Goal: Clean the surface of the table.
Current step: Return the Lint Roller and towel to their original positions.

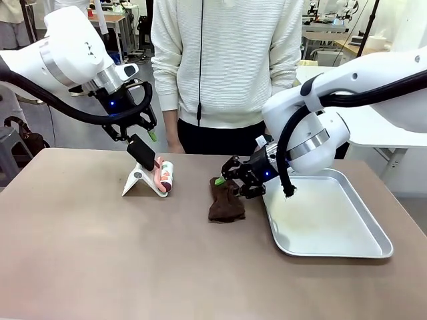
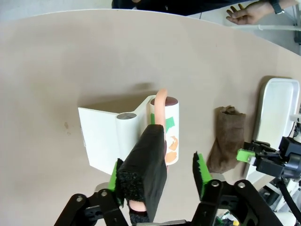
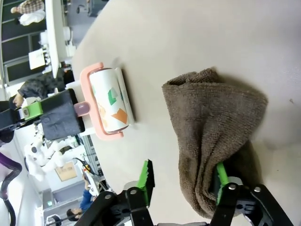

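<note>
I see the counter (image 1: pixel 100 260) in front of me, the wide taupe-brown surface which carries everything, and its long axis runs from my left to my right, across the front view. It is stiff, flat and heavy, so I judge that nothing here is lifted from it; I only need to take the tools and move them over the matte top. The lint roller (image 1: pixel 165 177) lies in its white stand (image 1: pixel 137 182), left of the middle, with the roll axis pointing away from me toward the person. Its black padded handle (image 2: pixel 143 172) sits between the jaws of my left gripper (image 2: pixel 157 181), which stand spread with a gap on one side, so I think it does not pinch it. The brown cloth (image 1: pixel 225 201) is soft and light, crumpled beside the metal tray (image 1: pixel 333 248). My right gripper (image 3: pixel 186 186) is spread also; one green pad (image 3: pixel 221 175) touches the cloth's fold, the other stands free
</note>
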`<state>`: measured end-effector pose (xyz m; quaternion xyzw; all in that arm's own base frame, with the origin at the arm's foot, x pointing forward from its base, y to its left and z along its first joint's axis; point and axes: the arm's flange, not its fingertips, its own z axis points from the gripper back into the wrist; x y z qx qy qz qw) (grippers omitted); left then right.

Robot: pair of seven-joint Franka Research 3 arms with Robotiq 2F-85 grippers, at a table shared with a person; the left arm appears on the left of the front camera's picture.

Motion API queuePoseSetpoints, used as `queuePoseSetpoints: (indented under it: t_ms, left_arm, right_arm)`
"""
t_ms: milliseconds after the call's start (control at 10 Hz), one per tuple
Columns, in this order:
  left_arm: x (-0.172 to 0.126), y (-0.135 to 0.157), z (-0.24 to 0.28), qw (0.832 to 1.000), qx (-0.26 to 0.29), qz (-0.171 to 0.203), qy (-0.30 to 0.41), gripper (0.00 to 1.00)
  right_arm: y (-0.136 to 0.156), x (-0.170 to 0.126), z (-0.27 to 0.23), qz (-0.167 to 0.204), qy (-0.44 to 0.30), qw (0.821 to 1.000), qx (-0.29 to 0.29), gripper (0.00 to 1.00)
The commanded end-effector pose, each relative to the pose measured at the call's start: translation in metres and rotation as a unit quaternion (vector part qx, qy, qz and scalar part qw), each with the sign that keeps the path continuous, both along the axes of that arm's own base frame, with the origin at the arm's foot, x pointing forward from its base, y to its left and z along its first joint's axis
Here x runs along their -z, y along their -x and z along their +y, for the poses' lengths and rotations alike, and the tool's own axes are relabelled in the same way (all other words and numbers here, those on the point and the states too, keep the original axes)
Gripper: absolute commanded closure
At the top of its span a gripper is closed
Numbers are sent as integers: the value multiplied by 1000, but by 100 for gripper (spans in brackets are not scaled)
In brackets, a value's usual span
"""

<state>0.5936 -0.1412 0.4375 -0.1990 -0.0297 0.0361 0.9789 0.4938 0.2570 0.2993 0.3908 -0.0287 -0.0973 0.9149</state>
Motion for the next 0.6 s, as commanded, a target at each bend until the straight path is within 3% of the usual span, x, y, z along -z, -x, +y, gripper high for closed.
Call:
queuePoseSetpoints:
  t_ms: [0,500]
  left_arm:
    - [-3,4,2,1000,-10,-7,-9,0]
    - [-10,8,10,999,-30,-10,-7,0]
  right_arm:
    - [-10,-3,2,15,2,1000,0,2]
    - [-10,-4,2,12,3,1000,-1,0]
